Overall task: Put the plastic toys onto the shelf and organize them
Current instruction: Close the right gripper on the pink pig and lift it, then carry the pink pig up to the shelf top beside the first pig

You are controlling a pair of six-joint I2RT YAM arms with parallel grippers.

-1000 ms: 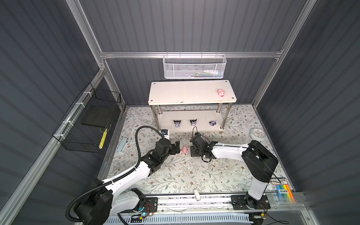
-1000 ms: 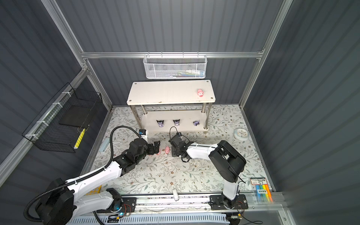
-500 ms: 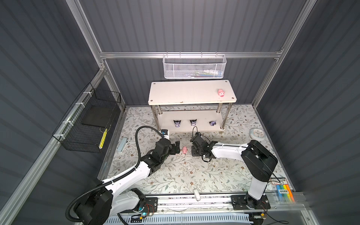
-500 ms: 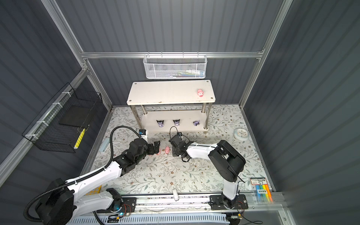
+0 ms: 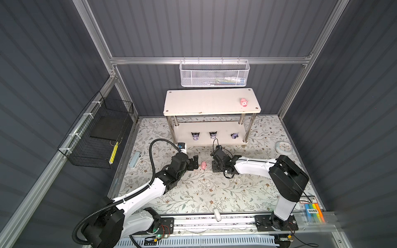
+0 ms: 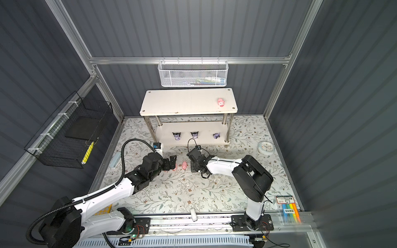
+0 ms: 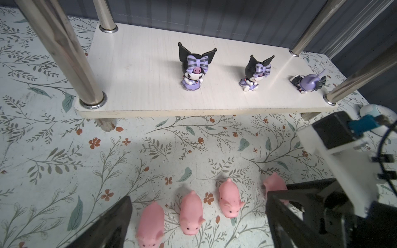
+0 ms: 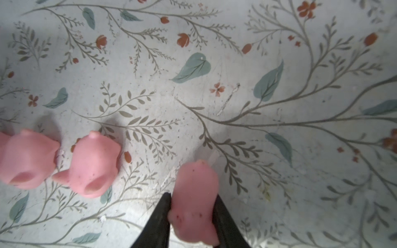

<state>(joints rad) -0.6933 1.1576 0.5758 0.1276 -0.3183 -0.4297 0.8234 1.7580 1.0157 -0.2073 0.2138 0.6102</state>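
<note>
Where its two black fingers (image 8: 160, 221) come down at the mat (image 8: 214, 64), the right gripper (image 8: 192, 196) is clenched on the held pig (image 8: 196, 180), one finger pressed to each flank and the tail end poking out past the fingertips. Whether this pig rests on the mat or hangs just above it cannot be told. Just beside that gripper, on the side toward the left gripper (image 7: 198, 195), three more pigs stand in a row on the mat, snouts turned toward the left gripper's wrist. Counting out from the right gripper, they are the near pig (image 7: 228, 200), the middle pig (image 7: 191, 212) and the far pig (image 7: 150, 225). The left gripper is released, its fingers spread wide and gripping nothing. All three loose pigs sit within its gap, and the held pig lies just past one of its fingertips. Ahead of the left gripper, beyond the pigs, stands the shelf (image 7: 129, 75). On its lower board, apart from both grippers, are the first figure (image 7: 194, 68) and the second figure (image 7: 256, 73), both upright, and the tipped figure (image 7: 308, 82), lying on its side by the front leg nearer the right gripper. Higher than both grippers, on the top board toward the right gripper's end, stands the top pig (image 5: 244, 102).
</note>
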